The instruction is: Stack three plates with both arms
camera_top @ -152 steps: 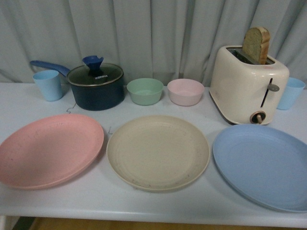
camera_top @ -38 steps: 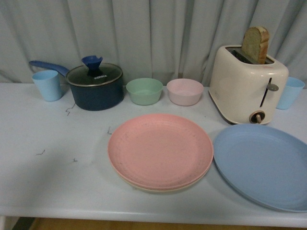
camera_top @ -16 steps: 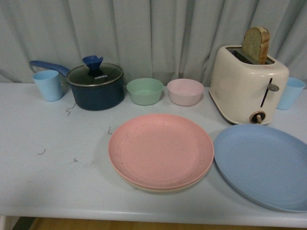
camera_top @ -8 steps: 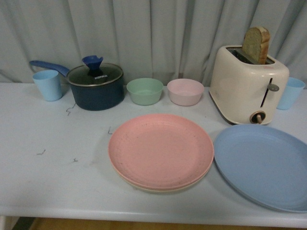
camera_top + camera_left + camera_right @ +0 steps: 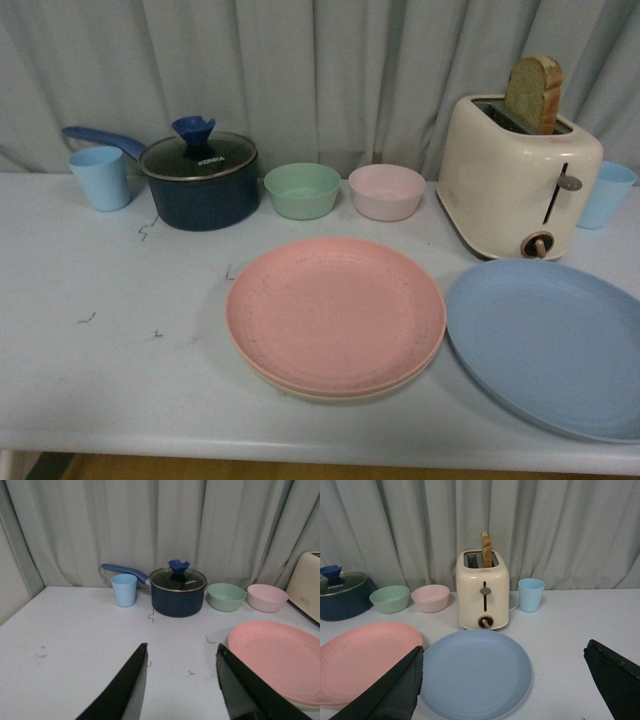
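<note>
The pink plate (image 5: 335, 312) lies on top of the beige plate (image 5: 330, 393) at the table's middle; only the beige rim shows under it. The blue plate (image 5: 550, 343) lies alone to their right, in front of the toaster. Neither arm shows in the front view. My left gripper (image 5: 182, 652) is open and empty, above bare table left of the pink plate (image 5: 280, 657). My right gripper (image 5: 504, 655) is open wide and empty, held back in front of the blue plate (image 5: 475, 672), with the pink plate (image 5: 362, 655) beside it.
Along the back stand a light blue cup (image 5: 100, 177), a dark lidded saucepan (image 5: 200, 178), a green bowl (image 5: 302, 190), a pink bowl (image 5: 387, 191), a cream toaster (image 5: 515, 175) with a bread slice, and another blue cup (image 5: 605, 194). The table's front edge (image 5: 300, 445) is near.
Early on, the pink plate lay at the left and the beige plate was bare in the middle; the pink plate now rests on the beige one. My right gripper is moving now.
</note>
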